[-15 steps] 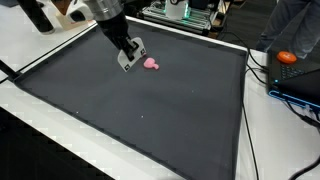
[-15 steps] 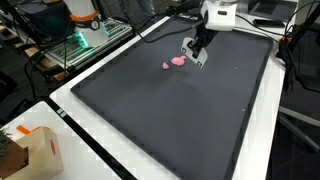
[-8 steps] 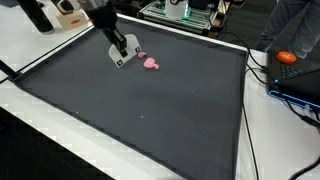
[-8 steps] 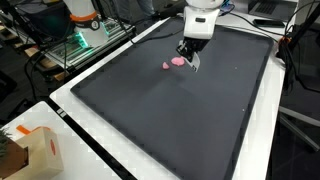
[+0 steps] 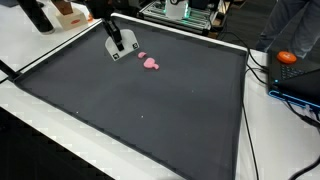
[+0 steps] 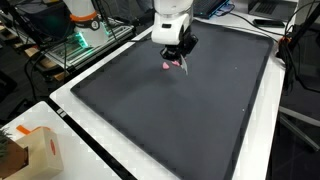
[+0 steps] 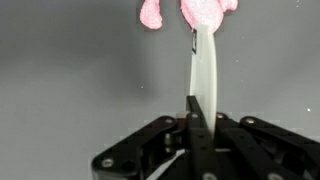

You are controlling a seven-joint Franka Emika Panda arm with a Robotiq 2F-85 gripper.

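Above the black mat point(image 5: 160, 115), the claw point(image 5: 120, 52) hangs pinched closed just beside a pink lump point(image 5: 150, 63).

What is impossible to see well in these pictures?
The pink object: in the wrist view, the top edge cuts it off.
In an exterior view, the claw partly hides the pink object.

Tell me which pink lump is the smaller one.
The small pink lump, left of the large pink lump in the wrist view, and clearly narrower.
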